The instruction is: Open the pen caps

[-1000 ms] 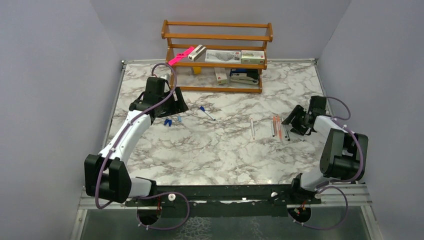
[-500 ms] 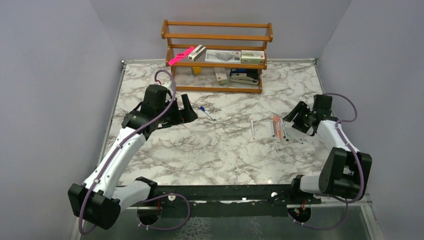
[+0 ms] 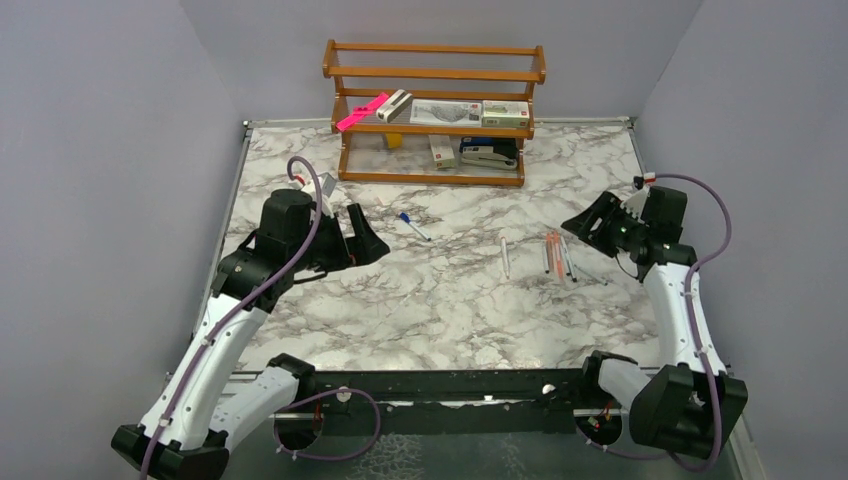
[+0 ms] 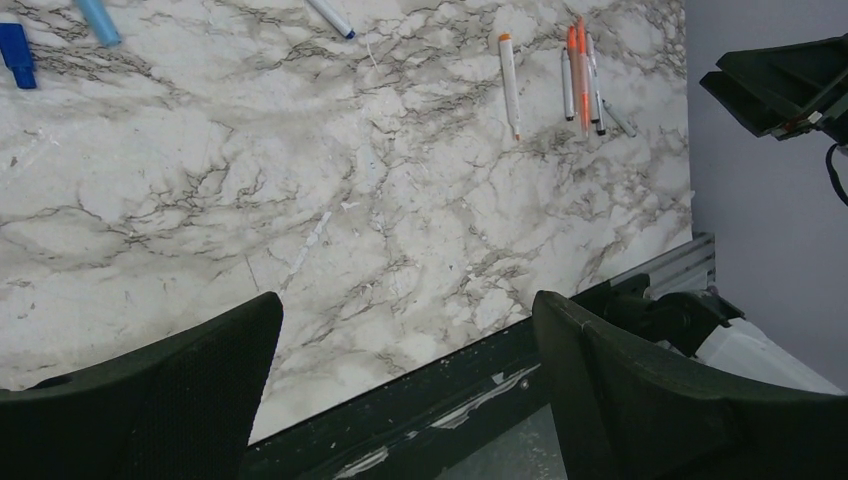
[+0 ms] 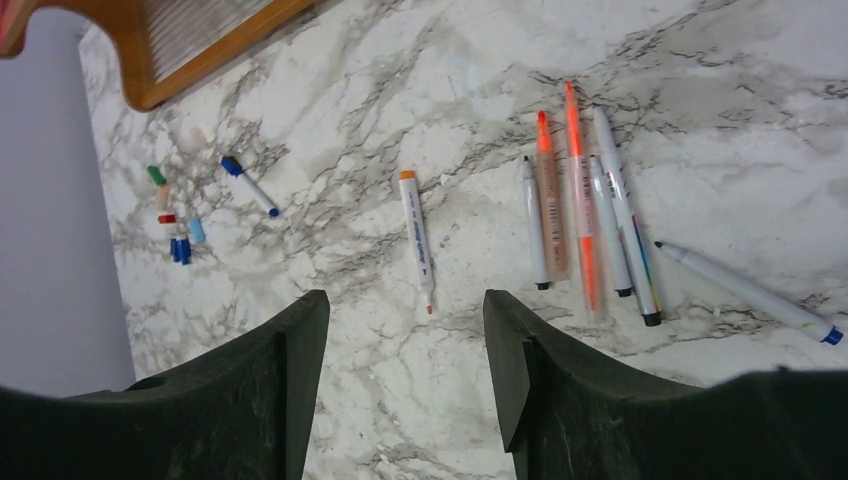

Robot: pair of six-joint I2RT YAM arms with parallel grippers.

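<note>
Several short caps in green, red and blue lie in a cluster at the table's left; two blue ones show in the left wrist view. My left arm hides them in the top view. A blue-capped pen lies mid-table. An orange-ended pen lies alone, with its tip bare. Several pens lie bunched to its right. My left gripper is open and empty, raised above the caps. My right gripper is open and empty, raised right of the bunch.
A wooden rack stands at the back with a pink bar, boxes and a black stapler. A black rail runs along the table's near edge. One more pen lies right of the bunch.
Both arms have risen from the table. My left gripper lifted away from the caps and moved toward the near edge. My right gripper lifted and drew back. Both stayed open and empty.
</note>
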